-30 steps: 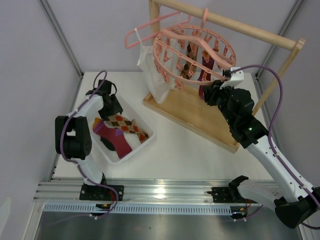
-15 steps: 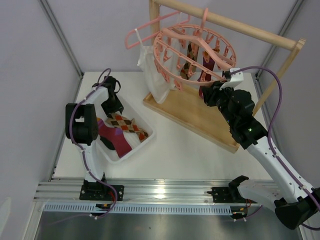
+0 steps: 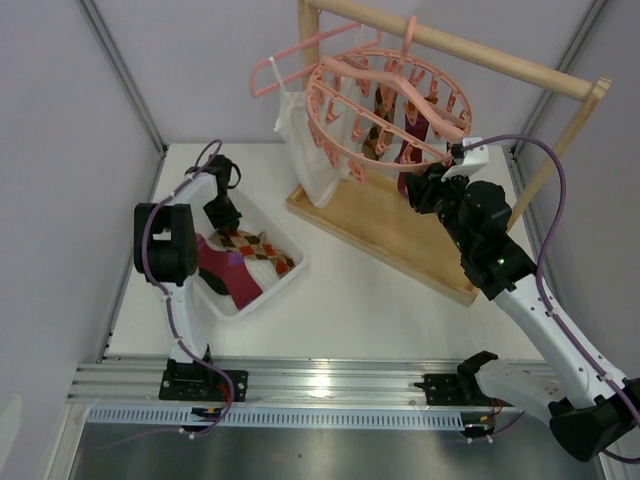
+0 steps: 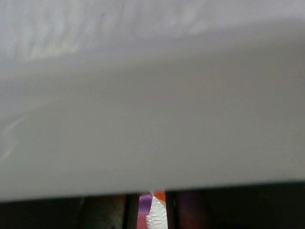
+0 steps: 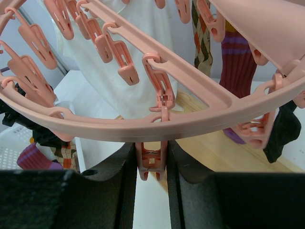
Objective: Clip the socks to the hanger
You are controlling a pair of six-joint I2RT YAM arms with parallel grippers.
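The round pink hanger [image 3: 385, 105] hangs from the wooden bar with an argyle sock [image 3: 378, 130] and a maroon sock [image 3: 412, 135] clipped inside it. My right gripper [image 3: 425, 190] is shut on a pink clip [image 5: 151, 160] under the hanger's outer ring [image 5: 190, 119]. More socks lie in the white bin [image 3: 285, 280]: an argyle one [image 3: 258, 247] and a maroon one [image 3: 232, 275]. My left gripper [image 3: 222, 215] reaches down into the bin's far end. Its fingers [image 4: 131, 212] stand close together with bits of sock and the white bin floor showing through the gap. The bin wall [image 4: 152, 119] hides most of that view.
A wooden rack with a flat base [image 3: 380, 225] and a top bar [image 3: 470, 50] carries the hanger. A white camisole [image 3: 305, 150] on a thin pink coat hanger [image 3: 300, 55] hangs at its left end. A black sock [image 5: 281, 131] dangles at the ring's right.
My left arm has swung toward the back of the bin, the gripper has sunk among the socks and its jaws have narrowed. The right gripper has stayed on the clip.
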